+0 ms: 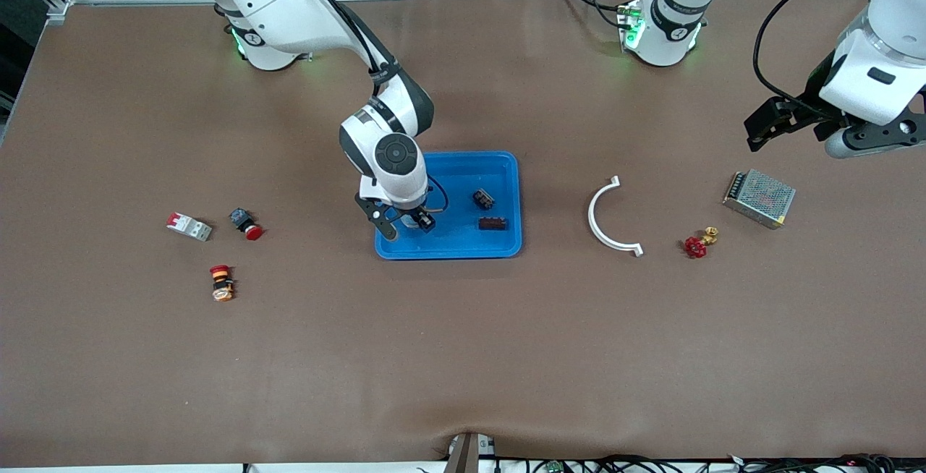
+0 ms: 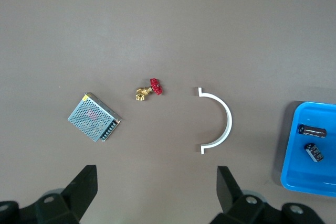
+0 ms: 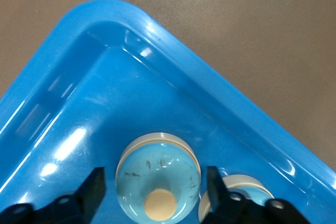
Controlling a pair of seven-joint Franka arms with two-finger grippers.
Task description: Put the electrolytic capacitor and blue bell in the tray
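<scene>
The blue tray [image 1: 448,252] lies mid-table. In its corner nearest the right arm's end and the front camera sits the blue bell [image 3: 157,177], a pale blue dome with a tan button on top. My right gripper [image 3: 155,182] is low over the bell, open, with a finger [image 3: 94,187] on each side and a gap to both. From the front the right gripper [image 1: 407,227] hides most of the bell. The electrolytic capacitor [image 1: 493,223], a dark cylinder, lies in the tray. My left gripper [image 1: 792,126] hangs open and empty, waiting over the left arm's end.
A small black part [image 1: 483,199] also lies in the tray. A white curved bracket [image 1: 608,220], a red-handled brass valve [image 1: 698,243] and a metal power supply [image 1: 759,198] lie toward the left arm's end. A breaker [image 1: 189,226] and two red push buttons [image 1: 246,224] [image 1: 221,282] lie toward the right arm's end.
</scene>
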